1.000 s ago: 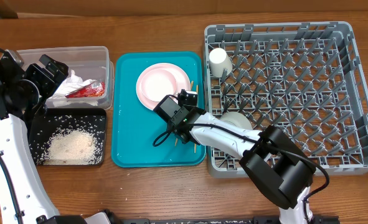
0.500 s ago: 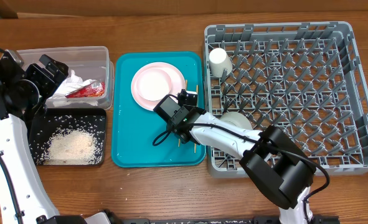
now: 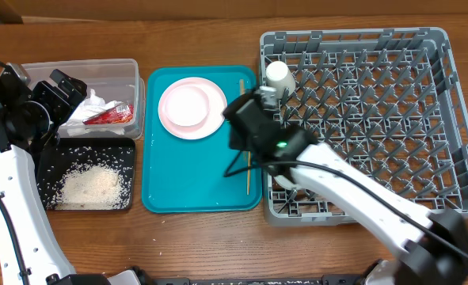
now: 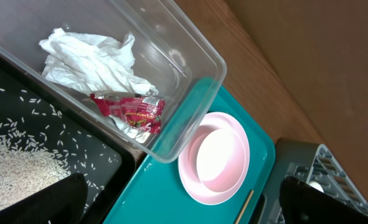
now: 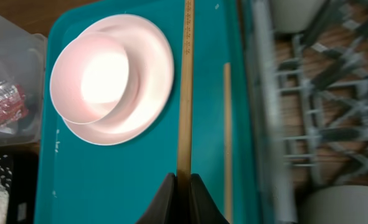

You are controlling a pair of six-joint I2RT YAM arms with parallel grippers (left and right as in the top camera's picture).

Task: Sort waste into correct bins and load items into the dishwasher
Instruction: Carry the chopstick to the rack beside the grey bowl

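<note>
Now the right gripper [image 5: 182, 179] is clenched on one wooden chopstick [image 5: 185, 93], and it pinches the stick near its middle. One free part reaches over the teal tray [image 5: 109, 180] toward its far edge, just beside the pink plate [image 5: 154, 74] that carries the small pink bowl [image 5: 90, 78]. The second chopstick [image 5: 227, 137] lies flat on the tray, along the edge next to the dish rack [image 5: 308, 93].

I judge that the held chopstick is very light and stiff, with smooth and rather slippery wood. Even though the hold is near the middle, the stick can easily turn between the fingers if its tip meets a peg. A hold nearer the end would be less steady, I think. It is also thin enough to slip through the grid of the rack.

The left gripper [image 3: 62, 89] is released and empty; it hangs above the clear tub [image 4: 196, 56], at the corner near the tray.
</note>
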